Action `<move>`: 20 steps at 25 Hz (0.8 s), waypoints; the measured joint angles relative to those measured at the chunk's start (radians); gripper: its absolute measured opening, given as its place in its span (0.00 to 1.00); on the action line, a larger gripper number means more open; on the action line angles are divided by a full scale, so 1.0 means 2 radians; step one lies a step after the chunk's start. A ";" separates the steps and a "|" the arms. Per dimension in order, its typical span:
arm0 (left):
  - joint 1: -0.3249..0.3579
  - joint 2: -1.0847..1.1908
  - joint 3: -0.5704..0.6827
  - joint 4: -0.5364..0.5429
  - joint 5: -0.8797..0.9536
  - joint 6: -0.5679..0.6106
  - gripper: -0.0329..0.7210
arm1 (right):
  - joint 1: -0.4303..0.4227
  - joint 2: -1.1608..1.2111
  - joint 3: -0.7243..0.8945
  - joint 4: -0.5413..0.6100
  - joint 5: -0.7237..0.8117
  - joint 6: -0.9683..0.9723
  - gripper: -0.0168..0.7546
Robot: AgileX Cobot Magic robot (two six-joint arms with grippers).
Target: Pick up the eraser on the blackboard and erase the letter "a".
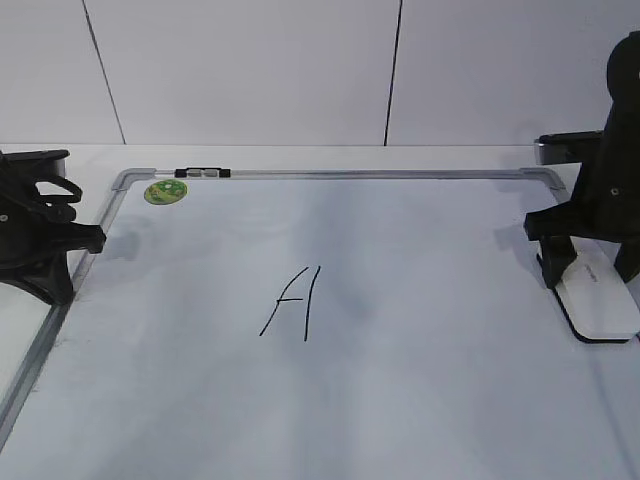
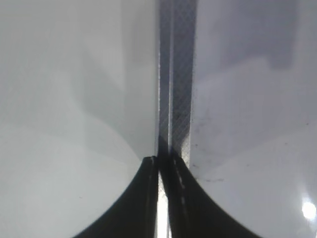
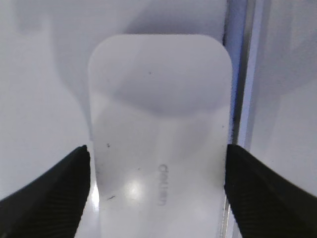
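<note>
At the board's right edge, the eraser [image 1: 597, 297] lies flat on the board [image 1: 400, 380], long axis running front-to-back, just inside the frame [image 3: 243, 99]. R gripper [image 3: 157, 193] is down over it: wrist cam shows the two black fingers [image 3: 47, 198] spread wide, one either side of the eraser's long edges, right at or just off them — can't tell if there's contact yet. Not closed on it, nothing held. L gripper [image 2: 163, 198] sits at the board's left edge w/ its tips pressed together over the frame rail, empty.

Only a tall slanted "A" [image 1: 292, 302] shows mid-board in the ext. view; no small "a" visible anywhere in these frames. The green sticker [image 1: 165, 191] and a small clip [image 1: 203, 173] are at the far-left corner, well apart from the action.

Handling, as a guess: eraser looks like a light, rigid plastic shell, smooth and glossy on top, so prob. slippery if pinched high. Felt base is hidden under it. Best hold is across the narrow width, mid-length near the grey print [image 3: 162, 184], fingers low on the side walls so it stays level for wiping. Frame is close to the right finger, so clearance there is tight. Board surface is slick; eraser may skid when the fingers close unevenly.
</note>
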 joint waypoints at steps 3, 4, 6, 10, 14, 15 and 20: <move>0.000 0.000 0.000 0.000 0.000 0.000 0.07 | 0.000 0.000 0.000 0.000 0.000 0.001 0.88; 0.000 0.000 0.000 0.000 0.000 0.000 0.07 | 0.000 0.000 0.000 0.000 0.001 0.002 0.88; 0.000 0.000 0.000 0.000 0.000 0.000 0.07 | 0.000 0.000 0.000 -0.001 0.003 0.002 0.88; 0.000 0.000 0.000 0.000 0.000 0.000 0.07 | 0.000 0.000 -0.001 -0.010 0.017 0.006 0.88; 0.000 0.000 0.000 0.000 0.000 0.000 0.07 | 0.000 0.001 -0.027 -0.012 0.042 0.009 0.88; 0.000 0.000 0.000 0.000 0.000 0.000 0.07 | 0.000 0.002 -0.038 -0.011 0.051 0.009 0.88; 0.000 0.000 0.000 0.000 0.000 0.000 0.07 | 0.000 -0.001 -0.085 -0.004 0.080 0.009 0.88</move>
